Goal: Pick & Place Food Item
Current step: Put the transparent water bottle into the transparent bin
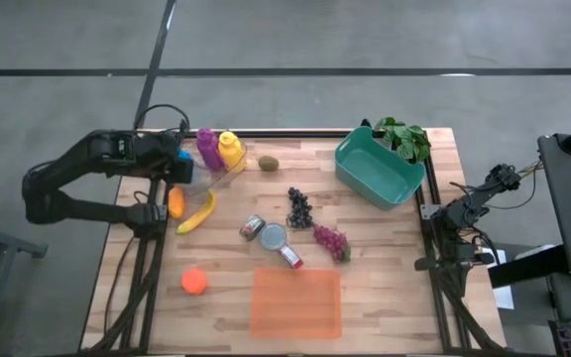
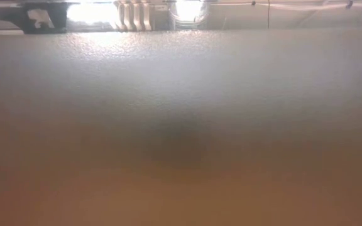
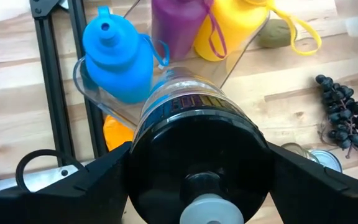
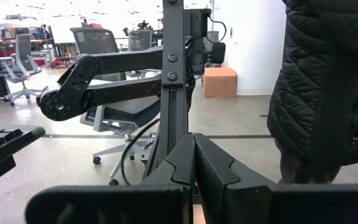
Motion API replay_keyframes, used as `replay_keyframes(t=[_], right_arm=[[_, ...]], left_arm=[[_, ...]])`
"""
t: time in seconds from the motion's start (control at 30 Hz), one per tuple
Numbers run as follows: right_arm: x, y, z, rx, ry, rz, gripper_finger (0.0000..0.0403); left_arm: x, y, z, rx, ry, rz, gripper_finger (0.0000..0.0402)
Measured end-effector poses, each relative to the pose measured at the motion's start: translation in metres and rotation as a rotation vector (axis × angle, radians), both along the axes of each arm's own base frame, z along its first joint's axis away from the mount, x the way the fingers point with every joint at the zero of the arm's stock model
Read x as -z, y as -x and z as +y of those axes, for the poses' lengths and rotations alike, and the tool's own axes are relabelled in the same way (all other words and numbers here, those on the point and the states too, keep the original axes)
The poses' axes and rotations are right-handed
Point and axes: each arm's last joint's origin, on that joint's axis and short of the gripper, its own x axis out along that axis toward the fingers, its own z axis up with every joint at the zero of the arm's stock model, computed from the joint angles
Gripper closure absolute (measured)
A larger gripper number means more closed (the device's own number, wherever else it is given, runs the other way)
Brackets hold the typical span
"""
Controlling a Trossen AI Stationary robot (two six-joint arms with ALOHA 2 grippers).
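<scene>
From above, the left gripper (image 1: 178, 169) sits at the table's left rear, closed around a clear container (image 1: 198, 177). Beside it stand three bottles: blue (image 1: 184, 156), purple (image 1: 208, 148), yellow (image 1: 231, 150). Just near-side lie one orange (image 1: 175, 202) and one banana (image 1: 198, 212); further right, two grape bunches (image 1: 299, 207), two cans (image 1: 253, 227), a kiwi (image 1: 268, 163), a teal bin (image 1: 379, 167).

The low view is blocked by a blur.

The left wrist view shows the container's black lid (image 3: 197, 162) between the fingers (image 3: 92, 180); its label is unreadable.

The right gripper (image 4: 194, 163) is parked over the table's right edge, fingers pressed together, a person's dark jacket (image 4: 328, 74) beyond.
</scene>
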Motion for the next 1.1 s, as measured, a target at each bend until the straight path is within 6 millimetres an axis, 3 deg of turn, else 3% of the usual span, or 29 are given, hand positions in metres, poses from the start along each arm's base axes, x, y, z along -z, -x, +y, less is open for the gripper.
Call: replay_keyframes(t=[0.33, 1.1], right_arm=[[0.0, 0.0, 0.0, 0.0, 0.0, 0.0, 0.0395], [0.0, 0.0, 0.0, 0.0, 0.0, 0.0, 0.0395]], left_arm=[[0.003, -0.001, 0.014, -0.055, 0.044, 0.026, 0.0084], [0.028, -0.032, 0.055, -0.037, 0.22, 0.173, 0.0084]])
